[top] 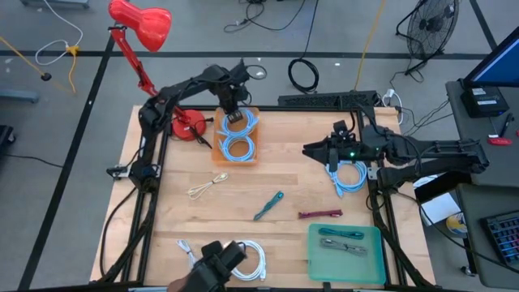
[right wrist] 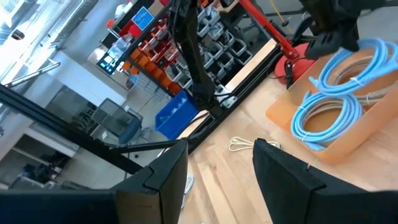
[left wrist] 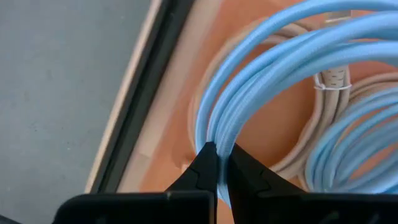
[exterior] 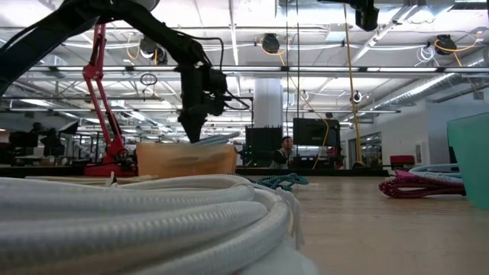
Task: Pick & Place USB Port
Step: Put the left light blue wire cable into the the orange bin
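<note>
On the table's near edge: white cable (top: 247, 261), green tray (top: 345, 259) right of it holding cables. Mid-table right: right gripper (top: 312, 150), fingers spread, empty, above a blue coil (top: 349, 177). Far left: orange bin (top: 235, 156); left gripper (left wrist: 217, 171) directly over it, fingers pinched on a blue cable (left wrist: 261, 74), apparently lowered inside.

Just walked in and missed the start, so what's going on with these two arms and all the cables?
The left gripper is down in the orange tray, shut on a blue cable coiled there with other blue and beige cables. The right gripper is open, holds nothing, and hovers mid-table by another blue coil. Loose cables lie on the table, and two sit in the green tray.
</note>
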{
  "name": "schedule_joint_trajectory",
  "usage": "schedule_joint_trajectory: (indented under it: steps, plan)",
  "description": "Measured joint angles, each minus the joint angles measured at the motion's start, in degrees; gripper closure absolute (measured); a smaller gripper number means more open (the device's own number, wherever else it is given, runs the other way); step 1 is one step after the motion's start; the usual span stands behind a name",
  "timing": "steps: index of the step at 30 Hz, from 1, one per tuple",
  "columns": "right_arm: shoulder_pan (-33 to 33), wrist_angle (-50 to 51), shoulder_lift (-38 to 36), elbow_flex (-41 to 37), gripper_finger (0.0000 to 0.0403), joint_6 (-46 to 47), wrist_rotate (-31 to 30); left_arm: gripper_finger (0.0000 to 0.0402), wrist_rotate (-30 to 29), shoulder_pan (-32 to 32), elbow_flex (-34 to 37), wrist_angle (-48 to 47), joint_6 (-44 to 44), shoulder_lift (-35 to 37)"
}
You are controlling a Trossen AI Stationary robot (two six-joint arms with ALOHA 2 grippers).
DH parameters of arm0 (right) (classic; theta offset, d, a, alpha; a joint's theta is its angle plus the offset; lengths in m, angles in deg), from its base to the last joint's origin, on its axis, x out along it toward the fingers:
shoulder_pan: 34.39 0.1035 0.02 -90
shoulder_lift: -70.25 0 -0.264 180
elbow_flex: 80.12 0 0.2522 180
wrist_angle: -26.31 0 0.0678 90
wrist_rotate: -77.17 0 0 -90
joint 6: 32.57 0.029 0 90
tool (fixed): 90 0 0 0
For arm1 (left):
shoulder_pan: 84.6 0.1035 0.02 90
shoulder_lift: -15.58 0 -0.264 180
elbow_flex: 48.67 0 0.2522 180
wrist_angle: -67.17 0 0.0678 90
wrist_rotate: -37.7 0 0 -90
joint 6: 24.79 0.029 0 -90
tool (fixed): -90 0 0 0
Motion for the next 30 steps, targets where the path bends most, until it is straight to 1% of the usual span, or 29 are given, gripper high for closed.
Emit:
schedule_joint_trajectory:
  steps: [5, 11, 14, 18, 26, 28, 30]
  plan:
    - [-0.17, -0.04, 0.0, 0.0, 0.0232, 0.3, 0.07, 0.0391, -2.24, -0.75, 0.02, 0.69, 1.51, -1.38]
    - [-0.17, -0.04, 0.0, 0.0, 0.0232, 0.34, 0.04, 0.0391, -2.69, 1.35, 0.02, 0.93, 1.09, -1.38]
    - [-0.17, -0.04, 0.0, 0.0, 0.0232, 0.36, 0.04, 0.0391, -4.45, 2.16, 0.02, 0.67, 1.7, -1.38]
    - [-0.17, -0.05, 0.0, 0.0, 0.0232, 0.36, -0.14, 0.0391, -4.48, 3.25, 0.02, 0.55, 1.92, -1.38]
    - [-0.17, -0.07, 0.0, 0.0, 0.0232, 0.38, -0.62, 0.0391, -4.51, 2.82, 0.02, 1.08, 2.62, -1.38]
    - [-0.17, -0.07, 0.0, 0.0, 0.0232, 0.38, -1.41, 0.0383, -5.13, 2.45, 0.02, 1.1, 2.6, -1.38]
    - [-0.17, -0.07, 0.0, 0.0, 0.0232, 0.38, -1.42, 0.036, -6.52, 1.99, 0.02, 1.08, 2.64, -1.38]
